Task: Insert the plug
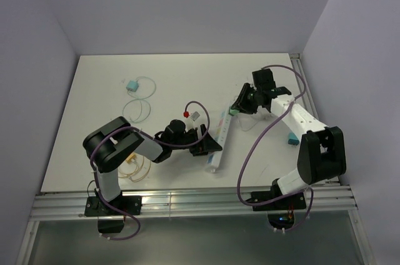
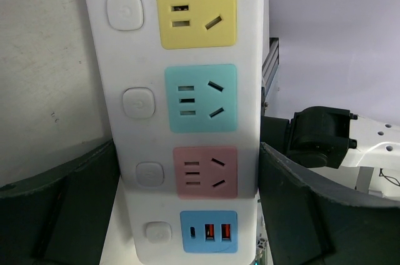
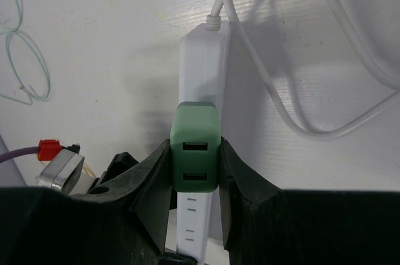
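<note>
A white power strip point(image 1: 220, 140) lies slanted in the middle of the table. In the left wrist view it point(image 2: 181, 109) shows yellow, teal and pink sockets and a blue USB panel. My left gripper point(image 1: 208, 145) is shut on the strip's near end, with one finger point(image 2: 312, 215) against each long side. My right gripper point(image 1: 239, 106) is shut on a green two-port USB plug point(image 3: 195, 124) and holds it just above the strip's far end point(image 3: 205, 65). The plug's prongs are hidden. The strip's white cord point(image 3: 300, 102) loops off to the right.
A teal charger point(image 1: 132, 85) with a thin looped cable lies at the back left. A red connector point(image 1: 187, 115) and a metal piece lie by the left gripper. A yellowish cable point(image 1: 134, 166) lies near the left arm. A teal block point(image 1: 292, 138) sits by the right arm. Metal rails edge the table's front and right.
</note>
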Robot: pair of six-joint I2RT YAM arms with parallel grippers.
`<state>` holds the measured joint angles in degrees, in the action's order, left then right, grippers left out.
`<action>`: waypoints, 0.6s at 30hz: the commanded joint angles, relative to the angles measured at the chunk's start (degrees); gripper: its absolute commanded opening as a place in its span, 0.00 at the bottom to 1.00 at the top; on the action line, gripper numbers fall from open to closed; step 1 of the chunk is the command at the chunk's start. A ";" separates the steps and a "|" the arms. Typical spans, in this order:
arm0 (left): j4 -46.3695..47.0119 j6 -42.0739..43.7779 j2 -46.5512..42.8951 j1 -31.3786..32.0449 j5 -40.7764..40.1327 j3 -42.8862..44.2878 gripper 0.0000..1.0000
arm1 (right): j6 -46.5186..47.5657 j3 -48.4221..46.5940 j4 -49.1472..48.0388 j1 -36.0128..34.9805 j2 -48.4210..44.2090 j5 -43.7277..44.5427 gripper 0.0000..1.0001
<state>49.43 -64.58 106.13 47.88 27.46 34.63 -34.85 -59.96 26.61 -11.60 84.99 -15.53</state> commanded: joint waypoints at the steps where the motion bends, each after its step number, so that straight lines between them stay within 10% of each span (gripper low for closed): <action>1: -2.15 0.15 1.01 1.34 -0.57 1.49 0.00 | 1.19 -5.06 6.07 -3.33 2.54 9.00 0.00; 18: 6.90 -3.54 4.26 1.96 1.28 -2.11 0.00 | 2.50 -10.07 8.71 -10.55 10.80 13.42 0.00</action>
<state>53.54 -69.93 108.12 48.66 25.76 34.15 -34.81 -67.99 30.28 -22.11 91.61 -1.96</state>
